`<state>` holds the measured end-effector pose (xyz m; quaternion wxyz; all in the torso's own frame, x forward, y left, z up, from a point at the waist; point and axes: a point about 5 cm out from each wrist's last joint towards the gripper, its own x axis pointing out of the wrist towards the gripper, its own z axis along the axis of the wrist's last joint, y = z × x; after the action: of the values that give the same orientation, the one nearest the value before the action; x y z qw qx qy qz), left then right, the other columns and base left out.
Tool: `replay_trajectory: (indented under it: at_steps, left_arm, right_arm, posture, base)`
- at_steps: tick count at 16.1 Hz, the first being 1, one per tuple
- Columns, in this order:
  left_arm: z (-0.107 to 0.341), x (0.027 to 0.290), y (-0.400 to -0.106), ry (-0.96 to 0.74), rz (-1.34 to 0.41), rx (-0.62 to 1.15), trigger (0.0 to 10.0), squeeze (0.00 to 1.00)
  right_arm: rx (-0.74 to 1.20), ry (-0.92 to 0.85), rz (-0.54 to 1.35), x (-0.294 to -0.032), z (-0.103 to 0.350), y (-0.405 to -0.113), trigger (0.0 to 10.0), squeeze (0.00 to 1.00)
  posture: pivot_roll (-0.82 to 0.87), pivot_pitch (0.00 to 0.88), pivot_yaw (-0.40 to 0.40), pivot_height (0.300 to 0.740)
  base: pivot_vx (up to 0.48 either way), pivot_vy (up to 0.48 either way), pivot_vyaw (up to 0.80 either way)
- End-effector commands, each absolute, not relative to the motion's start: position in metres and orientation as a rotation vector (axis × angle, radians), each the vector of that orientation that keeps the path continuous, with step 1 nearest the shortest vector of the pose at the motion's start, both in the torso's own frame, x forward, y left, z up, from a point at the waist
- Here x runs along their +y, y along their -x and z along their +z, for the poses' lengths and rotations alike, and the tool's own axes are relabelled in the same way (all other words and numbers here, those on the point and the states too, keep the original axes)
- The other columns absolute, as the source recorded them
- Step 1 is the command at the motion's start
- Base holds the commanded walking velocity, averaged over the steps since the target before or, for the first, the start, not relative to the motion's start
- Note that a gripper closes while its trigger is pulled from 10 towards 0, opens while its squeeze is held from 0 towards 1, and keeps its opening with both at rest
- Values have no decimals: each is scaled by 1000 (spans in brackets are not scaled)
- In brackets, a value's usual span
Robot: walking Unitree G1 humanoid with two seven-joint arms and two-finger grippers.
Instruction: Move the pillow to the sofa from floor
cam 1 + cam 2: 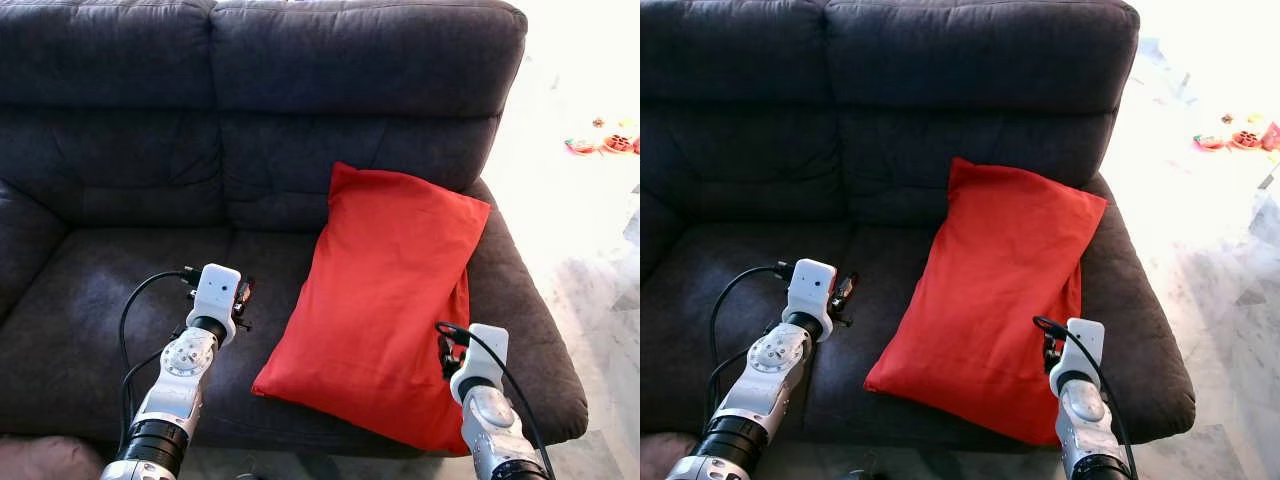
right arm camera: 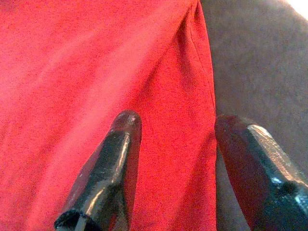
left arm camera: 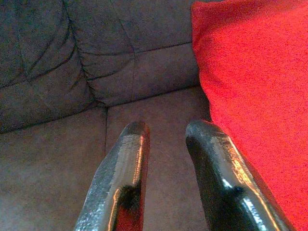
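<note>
One red pillow [image 1: 385, 300] lies on the dark sofa [image 1: 130, 300], leaning against its backrest. Beside the pillow, over the seat, the left gripper [image 3: 166, 139] hangs narrowly parted, empty. Above the pillow's edge, the right gripper [image 2: 178, 130] is spread wide, empty.

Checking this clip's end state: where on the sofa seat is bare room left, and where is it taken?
The left seat cushion is bare from the armrest to the left gripper. The right seat is crowded: the red pillow leans there, leaving a thin strip by the right armrest. The right gripper hovers open over the pillow's edge.
</note>
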<state>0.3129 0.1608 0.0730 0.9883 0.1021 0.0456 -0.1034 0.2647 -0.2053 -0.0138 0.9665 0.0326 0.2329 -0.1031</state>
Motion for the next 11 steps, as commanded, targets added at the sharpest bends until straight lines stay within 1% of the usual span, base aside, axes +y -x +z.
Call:
replay_trajectory:
  at_steps: [1,6,7,10,11]
  left_arm:
    - [68,163,-310,-203,-198,108,10000,0]
    - [68,165,-311,-208,-183,106,10000,0]
    - [69,165,-311,-208,-182,106,10000,0]
    - [69,165,-311,-209,-183,106,10000,0]
    - [69,165,-311,-209,-183,104,10000,0]
  right_arm:
    - [444,-61,-194,-203,-10,-268,10000,0]
    - [449,-58,-207,-204,-11,-268,10000,0]
    - [428,-81,-192,-201,-8,-270,10000,0]
    - [409,-65,-184,-200,-6,-272,10000,0]
    - [402,-69,-186,-200,-5,-272,10000,0]
  posture:
    - [49,68,-25,720]
    - [49,70,-24,720]
    - [49,70,-24,710]
    - [50,70,-24,676]
    - [50,70,-24,676]
  base:
    - [0,0,0]
    - [0,0,0]
    - [0,0,0]
    - [0,0,0]
    - [0,0,0]
